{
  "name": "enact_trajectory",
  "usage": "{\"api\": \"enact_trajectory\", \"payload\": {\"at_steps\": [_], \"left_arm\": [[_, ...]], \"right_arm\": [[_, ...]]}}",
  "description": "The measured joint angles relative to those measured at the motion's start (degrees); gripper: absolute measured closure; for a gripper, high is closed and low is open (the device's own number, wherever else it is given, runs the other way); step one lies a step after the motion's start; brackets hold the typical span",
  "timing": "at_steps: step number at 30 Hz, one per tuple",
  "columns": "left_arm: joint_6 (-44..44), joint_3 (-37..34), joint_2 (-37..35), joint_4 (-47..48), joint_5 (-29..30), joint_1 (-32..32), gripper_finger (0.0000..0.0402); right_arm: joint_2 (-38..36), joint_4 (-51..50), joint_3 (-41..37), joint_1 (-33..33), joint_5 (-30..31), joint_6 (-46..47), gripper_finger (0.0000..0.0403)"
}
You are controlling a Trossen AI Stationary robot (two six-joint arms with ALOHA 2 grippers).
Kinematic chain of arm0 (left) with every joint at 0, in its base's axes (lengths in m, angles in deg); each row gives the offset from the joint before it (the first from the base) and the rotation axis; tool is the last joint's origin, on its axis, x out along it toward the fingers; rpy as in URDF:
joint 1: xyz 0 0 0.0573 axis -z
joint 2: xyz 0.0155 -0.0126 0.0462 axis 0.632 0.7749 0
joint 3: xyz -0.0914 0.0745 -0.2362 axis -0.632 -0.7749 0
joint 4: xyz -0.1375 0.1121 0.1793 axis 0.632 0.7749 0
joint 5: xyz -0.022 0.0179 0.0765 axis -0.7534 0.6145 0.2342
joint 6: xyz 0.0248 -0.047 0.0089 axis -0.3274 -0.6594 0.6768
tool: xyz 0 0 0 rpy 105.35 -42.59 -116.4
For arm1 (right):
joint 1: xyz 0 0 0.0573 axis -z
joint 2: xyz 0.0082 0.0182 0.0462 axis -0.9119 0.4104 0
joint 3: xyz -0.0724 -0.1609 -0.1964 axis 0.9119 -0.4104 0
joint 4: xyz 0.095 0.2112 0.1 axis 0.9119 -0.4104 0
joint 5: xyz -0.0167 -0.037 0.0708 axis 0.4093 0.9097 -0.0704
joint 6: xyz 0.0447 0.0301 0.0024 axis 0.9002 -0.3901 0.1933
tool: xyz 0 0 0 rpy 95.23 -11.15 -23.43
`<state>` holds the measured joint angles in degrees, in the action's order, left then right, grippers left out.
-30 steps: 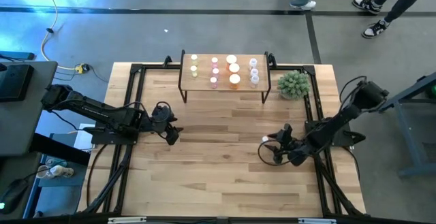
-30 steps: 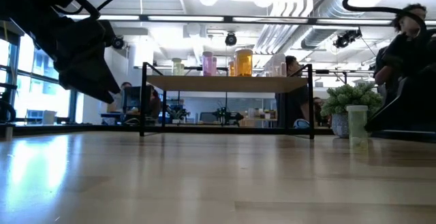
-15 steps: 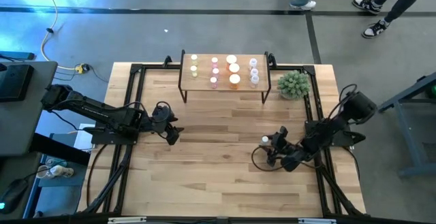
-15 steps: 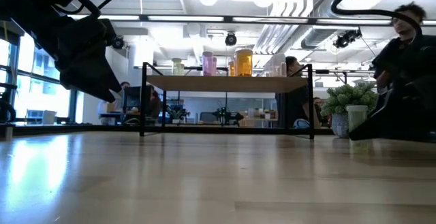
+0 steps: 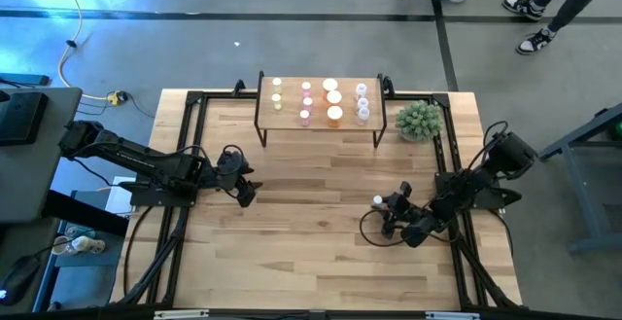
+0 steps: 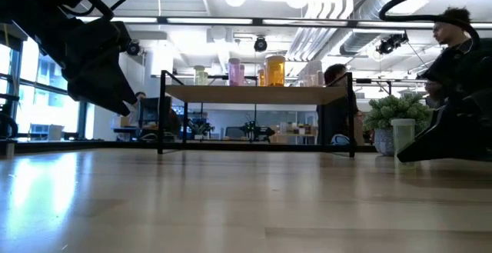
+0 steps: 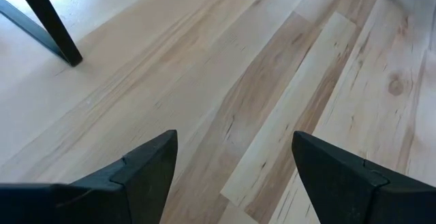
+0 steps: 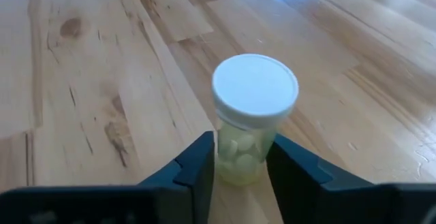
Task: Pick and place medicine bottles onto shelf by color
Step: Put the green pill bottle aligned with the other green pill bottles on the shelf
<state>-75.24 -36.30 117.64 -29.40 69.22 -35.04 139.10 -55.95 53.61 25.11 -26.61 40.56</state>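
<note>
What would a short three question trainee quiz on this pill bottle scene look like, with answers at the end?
1. True or false: the right gripper has its fingers on either side of a white-capped bottle.
2. Which stands beside the shelf: a) green plant b) red box?
3. The left gripper hovers open over bare ____.

Key: 1 true; 2 a; 3 table.
</note>
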Motion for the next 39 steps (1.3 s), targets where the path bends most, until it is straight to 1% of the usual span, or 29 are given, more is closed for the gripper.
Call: {"api": "enact_trajectory", "payload": {"at_steps": [6, 10, 14, 19, 23, 27, 29, 32, 36, 39], "left_arm": [[0.02, 0.0, 0.0, -0.04, 0.1, 0.0, 0.0122], [2.26, 0.0, 0.0, -1.83, 1.19, -0.02, 0.0122], [10.44, 0.0, -0.01, -8.8, 0.78, 0.0, 0.0122], [23.02, 0.0, 0.0, -21.13, -3.23, 0.0, 0.0122], [30.55, 0.0, 1.18, -29.28, -6.68, 0.0, 0.0122], [32.59, 0.02, 3.72, -34.34, -7.3, 0.0, 0.0122], [32.61, -0.02, 5.6, -35.82, -7.29, 0.0, 0.0122], [33.3, -0.02, 9.02, -40.43, -6.86, 0.0, 0.0122], [33.51, 0.0, 14.36, -49.1, -6.82, 0.0, 0.0122], [34.29, 0.02, 18.47, -55.04, -6.8, -0.04, 0.0122]], "right_arm": [[0.0, 0.35, 0.43, 0.0, 0.11, 0.15, 0.0328], [-0.01, 0.34, 2.15, 0.37, -0.08, -0.49, 0.0329], [-0.01, 0.38, 6.03, 2.83, -1.17, -4.64, 0.0321], [-0.01, 0.4, 12.84, 9.06, -7.3, -14.57, 0.0321], [-0.01, 0.4, 18.64, 14.16, -13.15, -23.73, 0.0321], [-0.01, 0.4, 23.79, 18.86, -18.62, -30.51, 0.0321], [-0.01, 0.39, 25.76, 21.0, -21.91, -32.7, 0.0321], [-0.01, 0.38, 27.84, 23.49, -26.47, -35.33, 0.0321], [-0.01, 0.37, 29.39, 25.95, -30.35, -37.5, 0.0321], [0.01, 0.4, 29.94, 27.28, -32.16, -38.38, 0.0321]]}}
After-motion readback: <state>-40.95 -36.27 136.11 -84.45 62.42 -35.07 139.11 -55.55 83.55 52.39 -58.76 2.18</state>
